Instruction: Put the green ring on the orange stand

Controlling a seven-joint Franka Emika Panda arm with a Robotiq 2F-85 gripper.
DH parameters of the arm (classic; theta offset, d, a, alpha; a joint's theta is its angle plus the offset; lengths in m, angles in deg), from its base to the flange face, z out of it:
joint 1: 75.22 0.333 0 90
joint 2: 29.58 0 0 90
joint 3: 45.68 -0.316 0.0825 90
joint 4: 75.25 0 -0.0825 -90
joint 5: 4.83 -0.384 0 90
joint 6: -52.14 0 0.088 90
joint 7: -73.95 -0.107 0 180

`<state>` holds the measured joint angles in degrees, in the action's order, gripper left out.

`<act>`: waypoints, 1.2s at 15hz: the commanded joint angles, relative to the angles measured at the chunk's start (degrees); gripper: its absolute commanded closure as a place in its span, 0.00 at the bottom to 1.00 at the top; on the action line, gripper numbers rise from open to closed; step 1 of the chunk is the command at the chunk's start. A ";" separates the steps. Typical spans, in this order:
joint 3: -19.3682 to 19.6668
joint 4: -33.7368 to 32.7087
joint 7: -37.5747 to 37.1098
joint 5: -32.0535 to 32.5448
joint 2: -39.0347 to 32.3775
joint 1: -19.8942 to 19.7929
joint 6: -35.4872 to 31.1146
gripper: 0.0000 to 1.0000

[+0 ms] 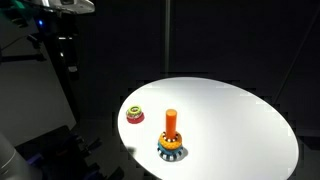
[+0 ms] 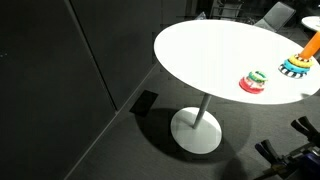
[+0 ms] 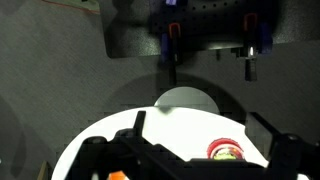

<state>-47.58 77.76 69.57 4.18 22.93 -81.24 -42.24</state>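
The green ring (image 1: 134, 111) lies on top of a red ring (image 1: 134, 119) on the white round table (image 1: 230, 110), in both exterior views (image 2: 258, 76). The orange stand (image 1: 171, 124) rises from its blue, yellow and dark base (image 1: 171, 149) beside the rings, and shows at the frame edge in an exterior view (image 2: 311, 45). In the wrist view my gripper (image 3: 198, 130) is open and empty, high above the table. The green ring (image 3: 228, 152) on the red ring shows low between its fingers. A sliver of the orange stand (image 3: 118, 176) shows at the bottom edge.
The arm (image 1: 64, 40) hangs at the top left, off the table's edge. The table stands on a single pedestal foot (image 2: 196, 130) on a dark floor. Dark walls stand around it. Chairs (image 2: 275, 14) stand behind the table.
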 commanded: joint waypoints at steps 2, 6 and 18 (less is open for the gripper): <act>0.94 -2.10 -1.05 0.54 -4.11 0.42 -3.75 0.00; 0.93 -2.98 -1.54 -0.17 -7.76 0.50 -9.10 0.00; 4.82 -2.74 1.57 -11.38 -20.75 3.07 -26.66 0.00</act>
<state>-44.67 76.53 68.94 -4.24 5.23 -79.59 -67.57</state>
